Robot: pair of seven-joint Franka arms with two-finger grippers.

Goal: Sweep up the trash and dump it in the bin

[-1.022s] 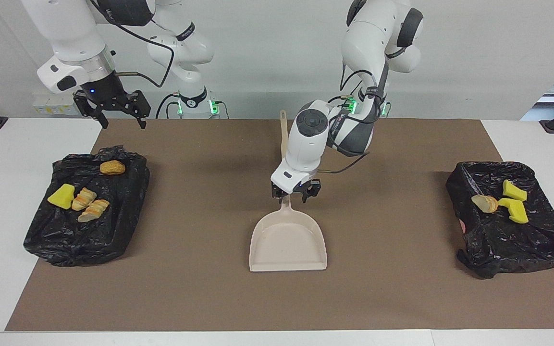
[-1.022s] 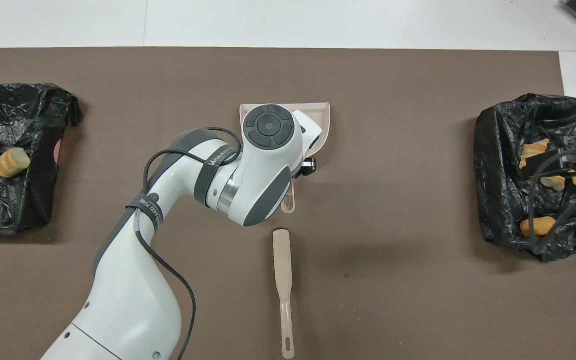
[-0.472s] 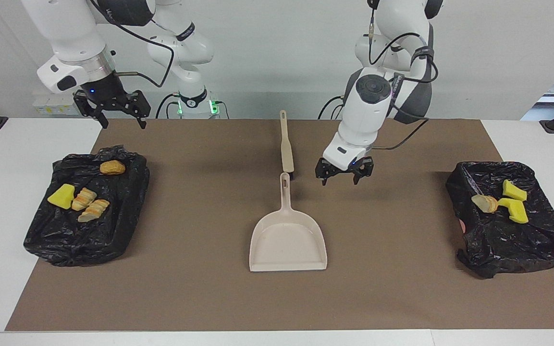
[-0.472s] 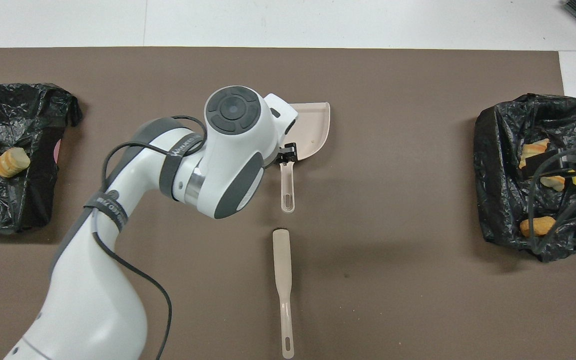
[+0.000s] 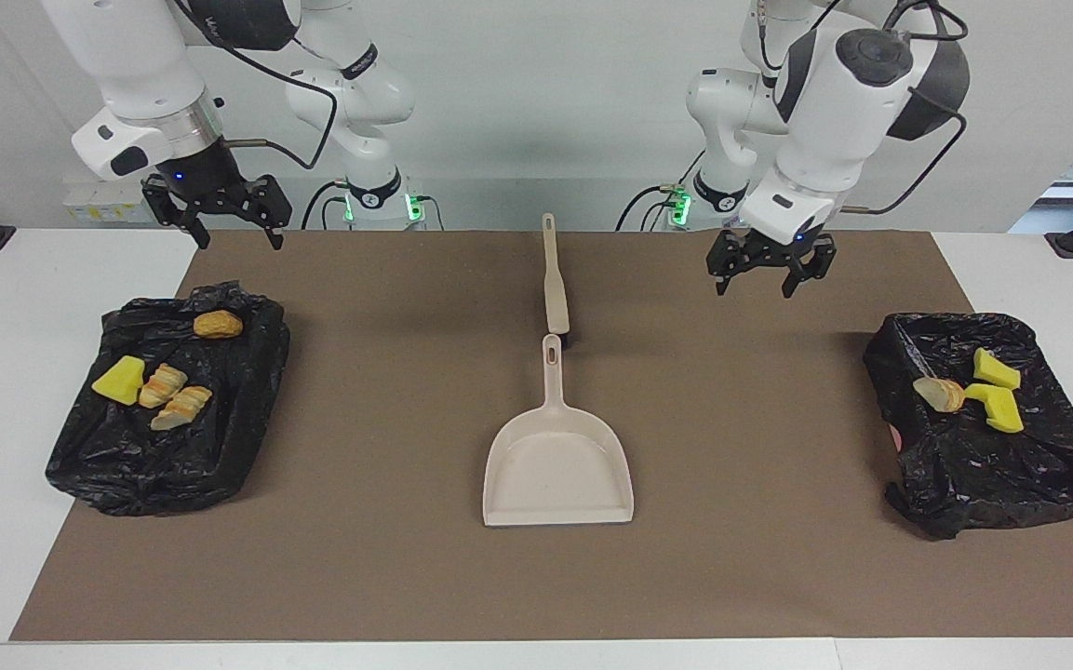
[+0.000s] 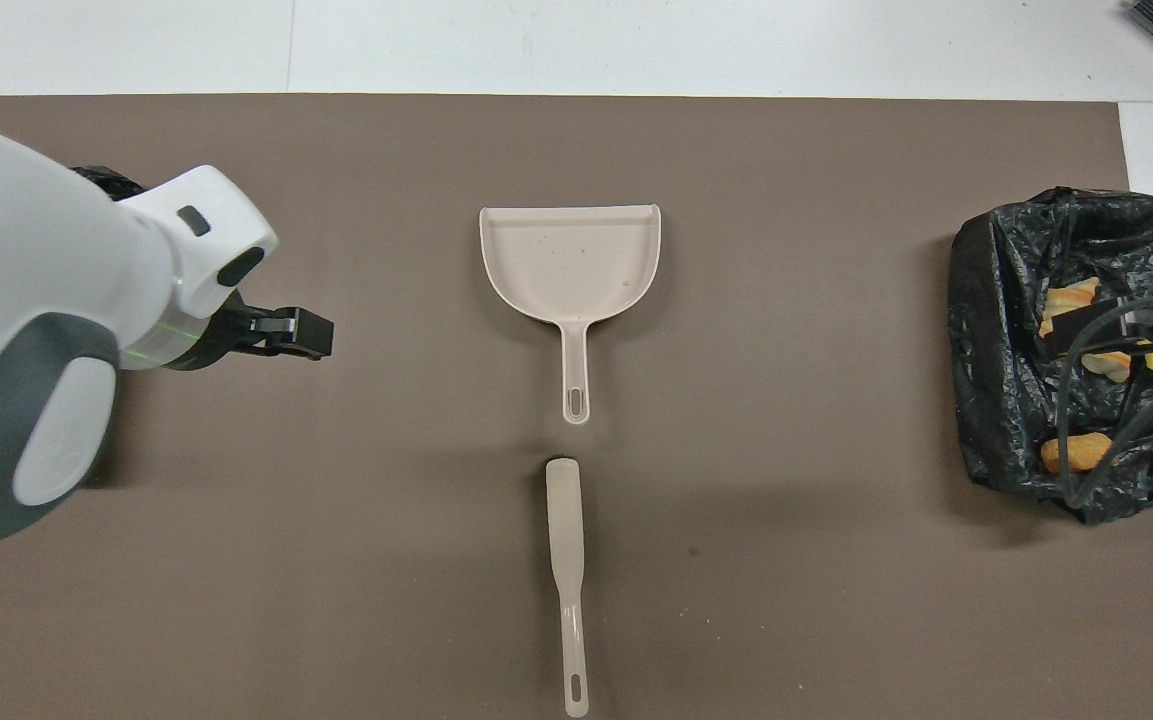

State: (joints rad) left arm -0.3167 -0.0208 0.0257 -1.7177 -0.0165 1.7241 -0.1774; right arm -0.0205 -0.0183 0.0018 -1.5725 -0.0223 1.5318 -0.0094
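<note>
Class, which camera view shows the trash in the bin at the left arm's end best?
The facing view: all three scraps lie plainly in that bin. In the overhead view the left arm covers it.

Only dustpan and brush obstruct mid-mat
</note>
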